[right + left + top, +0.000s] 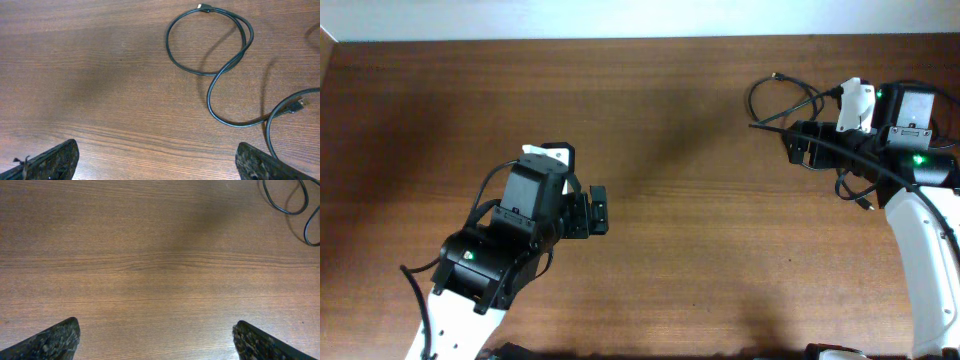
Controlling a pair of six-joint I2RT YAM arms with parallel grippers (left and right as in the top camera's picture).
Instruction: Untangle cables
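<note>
Table (680, 120): mid-brown wood, fine horizontal grain with darker streaks. Cables (218, 74): plain black, plug tips silvery. Finger pads (50, 162): black with grey speckle. Arms (920, 260): white shells, black wrist housings. Green lights (920, 160) glow at 3 and 8 o'clock.

A brown wooden table (670, 130) with lengthwise grain spans the view, a pale strip (620, 15) along its far edge.

Nothing could be read in any view. The desk (650, 120), the cables (167, 41), the left arm (510, 235) and the right arm (920, 165) bore no legible text, label, brand or number.
</note>
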